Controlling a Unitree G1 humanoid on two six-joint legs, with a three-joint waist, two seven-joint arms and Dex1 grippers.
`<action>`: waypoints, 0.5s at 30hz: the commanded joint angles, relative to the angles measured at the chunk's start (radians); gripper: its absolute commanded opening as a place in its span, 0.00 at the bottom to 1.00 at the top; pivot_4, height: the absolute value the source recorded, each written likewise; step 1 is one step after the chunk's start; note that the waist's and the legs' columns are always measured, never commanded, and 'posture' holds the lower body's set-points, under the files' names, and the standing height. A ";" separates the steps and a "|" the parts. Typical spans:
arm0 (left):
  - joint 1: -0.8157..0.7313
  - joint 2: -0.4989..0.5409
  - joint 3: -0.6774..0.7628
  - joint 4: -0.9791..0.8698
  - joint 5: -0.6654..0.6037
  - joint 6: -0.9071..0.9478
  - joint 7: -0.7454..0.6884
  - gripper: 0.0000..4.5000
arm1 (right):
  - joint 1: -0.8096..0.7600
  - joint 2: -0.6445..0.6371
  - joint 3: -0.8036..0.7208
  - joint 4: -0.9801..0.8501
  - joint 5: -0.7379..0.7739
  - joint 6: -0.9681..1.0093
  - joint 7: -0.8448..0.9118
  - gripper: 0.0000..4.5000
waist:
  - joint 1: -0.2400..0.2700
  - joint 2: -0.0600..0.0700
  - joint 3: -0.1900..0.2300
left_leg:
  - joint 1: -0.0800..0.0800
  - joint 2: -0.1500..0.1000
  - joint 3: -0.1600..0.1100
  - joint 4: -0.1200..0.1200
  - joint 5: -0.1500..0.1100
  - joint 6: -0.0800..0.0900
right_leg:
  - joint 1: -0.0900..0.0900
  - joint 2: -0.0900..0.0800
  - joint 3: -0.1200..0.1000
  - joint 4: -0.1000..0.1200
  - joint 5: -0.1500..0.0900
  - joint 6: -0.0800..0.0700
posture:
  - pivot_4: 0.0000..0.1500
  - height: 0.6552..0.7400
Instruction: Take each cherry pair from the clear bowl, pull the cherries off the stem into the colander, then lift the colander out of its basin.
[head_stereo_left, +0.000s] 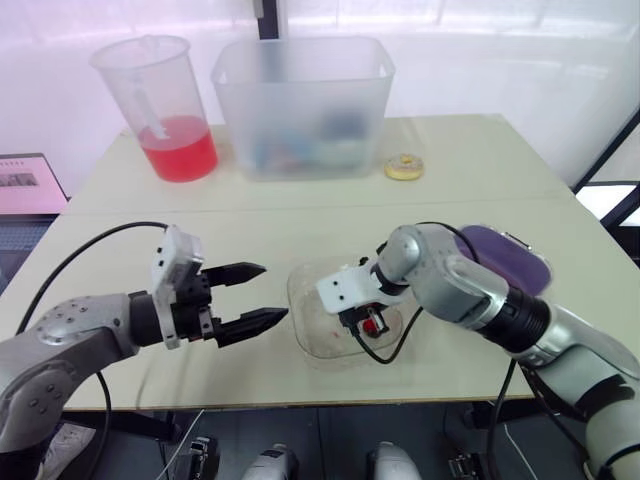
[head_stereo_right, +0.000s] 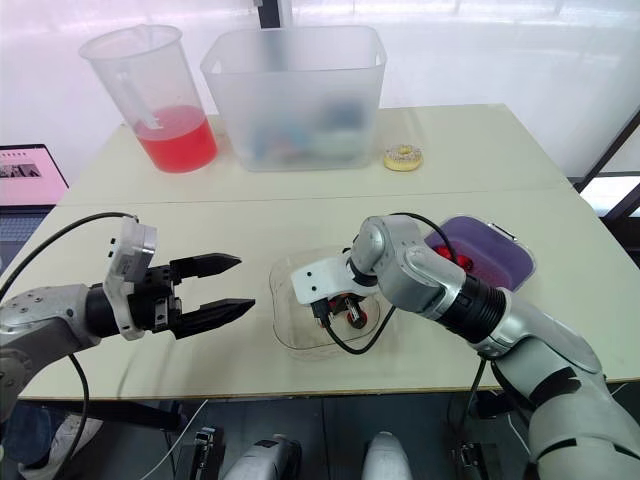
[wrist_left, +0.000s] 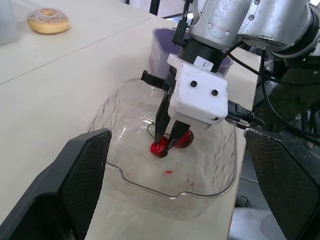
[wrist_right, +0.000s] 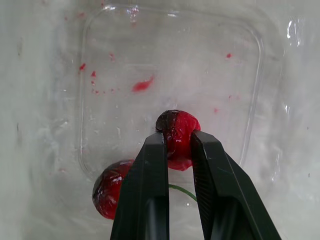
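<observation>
– two cherries, location?
– cherry pair (wrist_left: 172, 144) in clear bowl (wrist_left: 125, 176) on worktop (head_stereo_left: 250, 230); right pincer (wrist_right: 177, 140) clamped on one cherry (wrist_right: 178, 126).
– left pincer (head_stereo_left: 273, 291)?
– fingers spread, holding nothing, just beside the bowl.

silver-grey arms (head_stereo_left: 470, 290) with looping black cables (head_stereo_left: 110, 228), white wrist housings (head_stereo_left: 345, 287) and black fingers (head_stereo_left: 250, 322)

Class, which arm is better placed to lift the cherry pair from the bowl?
Right: right end effector grips a cherry inside the clear bowl; left end effector hovers open outside.
</observation>
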 joint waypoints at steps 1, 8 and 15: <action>0.018 0.034 0.020 0.028 0.036 -0.030 -0.038 1.00 | -0.045 0.027 -0.032 -0.015 0.019 -0.131 0.033 0.09 | 0.000 0.000 0.000 | 0.000 0.000 0.000 0.000 0.000 0.000 | 0.000 0.000 0.000 0.000 0.000 0.000 | 1.00 1.00; 0.033 0.079 -0.008 0.093 0.122 -0.069 -0.116 1.00 | -0.093 0.095 -0.001 0.123 -0.024 -0.469 0.043 0.09 | 0.000 0.000 0.000 | 0.000 0.000 0.000 0.000 0.000 0.000 | 0.000 0.001 0.000 0.000 0.000 0.000 | 1.00 1.00; 0.028 0.068 -0.023 0.090 0.136 -0.070 -0.125 1.00 | -0.128 0.149 -0.024 0.244 -0.053 -0.575 0.084 0.45 | -0.003 0.000 0.000 | 0.000 0.000 -0.001 0.000 0.000 0.000 | 0.000 0.001 0.000 0.000 0.000 0.000 | 1.00 1.00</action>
